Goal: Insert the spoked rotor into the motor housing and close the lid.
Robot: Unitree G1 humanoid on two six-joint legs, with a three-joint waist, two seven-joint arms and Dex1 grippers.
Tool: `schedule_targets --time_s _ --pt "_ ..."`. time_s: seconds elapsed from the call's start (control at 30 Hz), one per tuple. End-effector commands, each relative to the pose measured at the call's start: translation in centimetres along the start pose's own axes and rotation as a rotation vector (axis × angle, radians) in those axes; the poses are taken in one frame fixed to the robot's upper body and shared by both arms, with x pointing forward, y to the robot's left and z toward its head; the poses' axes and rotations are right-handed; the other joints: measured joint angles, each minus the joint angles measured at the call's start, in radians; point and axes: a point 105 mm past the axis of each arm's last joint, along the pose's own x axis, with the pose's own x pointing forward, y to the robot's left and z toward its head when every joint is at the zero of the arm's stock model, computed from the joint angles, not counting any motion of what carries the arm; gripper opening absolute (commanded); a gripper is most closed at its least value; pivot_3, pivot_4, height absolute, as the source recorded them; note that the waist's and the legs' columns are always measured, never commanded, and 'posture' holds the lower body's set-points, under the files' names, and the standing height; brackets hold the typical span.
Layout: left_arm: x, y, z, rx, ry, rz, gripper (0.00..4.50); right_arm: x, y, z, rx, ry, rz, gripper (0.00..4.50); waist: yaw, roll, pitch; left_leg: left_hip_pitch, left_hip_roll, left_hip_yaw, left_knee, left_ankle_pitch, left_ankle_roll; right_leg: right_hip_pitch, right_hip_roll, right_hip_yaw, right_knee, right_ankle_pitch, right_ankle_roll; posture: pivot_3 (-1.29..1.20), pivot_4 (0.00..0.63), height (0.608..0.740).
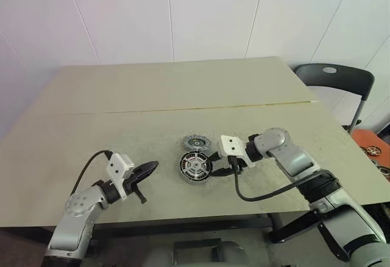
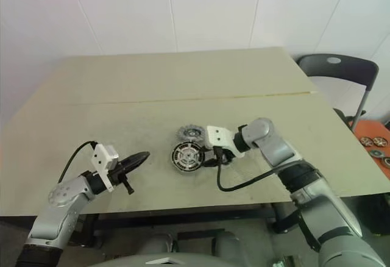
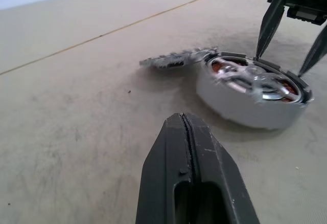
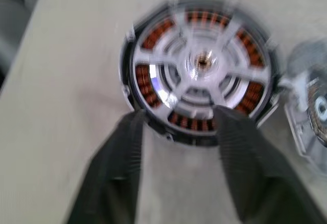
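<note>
On the worktop (image 1: 152, 102), motor housing (image 1: 195, 167) sits w/ spoked rotor (image 4: 202, 63) in it, copper partly hidden. Lid (image 1: 196, 142) lies just behind, blurred, cut off in right wrist view. Right fingers (image 4: 127, 147) spread wide at housing rim; left fingers (image 3: 191, 168) shut, empty, apart.

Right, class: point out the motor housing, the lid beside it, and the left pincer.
motor housing (image 3: 245, 98): left wrist view, on its grey side wall.
lid (image 1: 196, 142): left eye view, on its top face.
left pincer (image 1: 152, 167): left eye view, at the shut fingertips.
</note>
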Motion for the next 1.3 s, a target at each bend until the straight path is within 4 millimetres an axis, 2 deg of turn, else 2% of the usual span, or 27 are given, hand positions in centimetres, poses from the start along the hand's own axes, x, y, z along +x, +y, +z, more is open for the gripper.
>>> schedule_targets --time_s 0.03,0.13,0.33,0.4,0.57,0.83,1.1,1.2,1.3 --pt "0.2 0.5 0.4 0.058 -0.010 0.033 0.00 -0.6 -1.0 0.4 -0.108 0.056 0.016 3.57 -0.001 0.000 0.000 0.000 0.000 0.000 0.000 0.000 0.000 0.000 0.000 0.000 0.000 0.000 0.000 0.00 0.000 0.740" --pt "0.5 0.5 0.3 0.057 -0.012 0.044 0.00 -0.3 -1.6 0.3 -0.163 0.090 -0.001 4.48 -0.002 0.000 0.000 0.000 0.000 0.000 0.000 0.000 0.000 -0.001 0.001 0.000 0.001 0.002 0.002 0.00 0.000 0.740" --pt "0.8 0.9 0.4 0.065 0.005 0.052 0.00 0.7 -2.0 1.5 -0.230 0.050 -0.024 4.48 -0.001 0.000 0.000 0.000 0.001 -0.001 -0.001 0.000 0.000 -0.001 0.001 0.000 0.001 0.002 0.002 0.00 0.000 0.740" --pt "1.0 1.0 0.5 0.060 0.007 0.050 0.00 1.0 -2.0 2.6 -0.286 0.012 -0.036 4.48 -0.001 0.000 0.000 0.000 0.001 -0.001 -0.001 0.000 0.000 -0.001 0.001 0.000 0.001 0.002 0.002 0.00 0.000 0.740" --pt "1.2 0.9 0.5 0.056 0.017 0.038 0.00 0.8 -1.8 4.1 -0.390 0.010 -0.040 4.48 -0.001 0.000 0.000 0.000 0.001 -0.001 -0.001 0.000 0.000 -0.001 0.001 0.000 0.001 0.002 0.002 0.00 0.000 0.740" --pt "1.2 0.4 0.1 0.056 0.028 0.033 0.00 1.3 -1.0 2.2 -0.410 0.109 0.013 4.48 -0.001 0.000 0.000 0.000 0.001 -0.001 -0.001 0.000 0.000 -0.001 0.001 0.000 0.001 0.002 0.002 0.00 0.000 0.740" --pt "1.5 0.1 -0.5 0.048 0.034 0.028 0.00 2.3 -1.4 1.1 -0.467 0.179 0.014 4.48 -0.003 0.000 0.000 0.001 0.001 -0.001 -0.001 0.000 0.000 -0.001 0.001 0.000 0.001 0.002 0.002 0.00 0.000 0.740" --pt "1.7 0.1 -0.5 0.046 0.033 0.028 0.00 2.5 -2.0 0.6 -0.503 0.216 0.001 3.94 -0.007 -0.001 -0.001 0.002 0.001 -0.001 0.000 0.000 0.000 0.000 0.002 0.000 0.002 0.002 -0.001 0.00 0.000 0.740" --pt "1.9 0.1 -0.5 0.043 0.031 0.026 0.00 2.4 -3.1 0.3 -0.538 0.251 -0.033 3.06 -0.007 0.000 -0.001 0.003 0.001 -0.001 0.002 0.000 0.000 0.001 0.003 0.000 0.004 0.002 -0.003 0.00 0.000 0.740"
